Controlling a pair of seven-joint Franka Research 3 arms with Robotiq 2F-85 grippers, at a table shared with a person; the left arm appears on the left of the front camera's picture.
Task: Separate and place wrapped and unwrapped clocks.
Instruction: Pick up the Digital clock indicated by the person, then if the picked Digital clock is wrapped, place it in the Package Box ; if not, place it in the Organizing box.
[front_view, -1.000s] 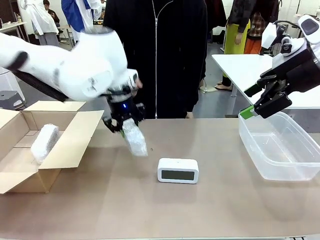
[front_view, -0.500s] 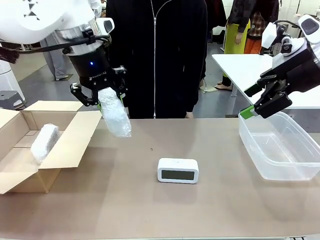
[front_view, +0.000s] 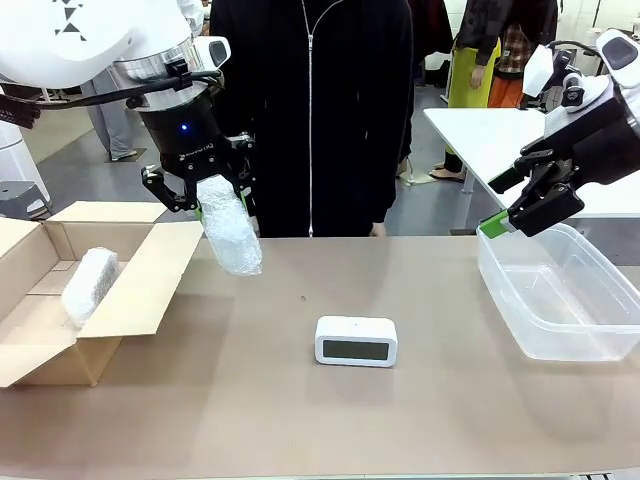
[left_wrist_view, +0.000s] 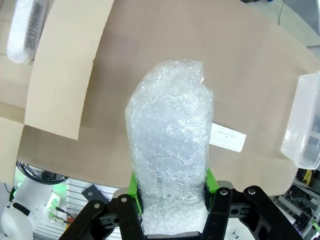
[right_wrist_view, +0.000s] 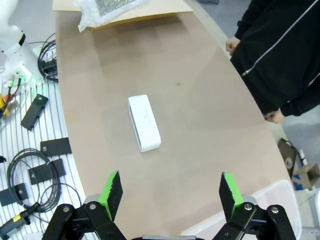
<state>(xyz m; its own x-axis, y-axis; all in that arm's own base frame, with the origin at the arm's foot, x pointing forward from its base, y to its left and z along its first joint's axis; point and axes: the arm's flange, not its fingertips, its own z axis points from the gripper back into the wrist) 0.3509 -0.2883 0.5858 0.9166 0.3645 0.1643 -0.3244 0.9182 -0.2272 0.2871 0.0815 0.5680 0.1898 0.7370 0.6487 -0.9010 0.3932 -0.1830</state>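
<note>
The left gripper (front_view: 205, 192) was clamped on one wrapped clock (front_view: 230, 232), lifted clear over the far left part of the table (front_view: 300, 430); the bundle hung tilted, just beside the open flap of the cardboard box (front_view: 140, 285); the second wrapped clock (front_view: 90, 283) leaned inside that box at the left edge; the bare white clock (front_view: 356, 341) stood near the middle, screen toward the near edge; the right gripper (right_wrist_view: 170, 192) hung empty, fingers spread apart, over the far corner of the clear tub (front_view: 560, 340) at the right edge.

Unwrapped clock (front_view: 356, 341) lies between box (front_view: 150, 270) at left and tub (front_view: 512, 312) at right.
</note>
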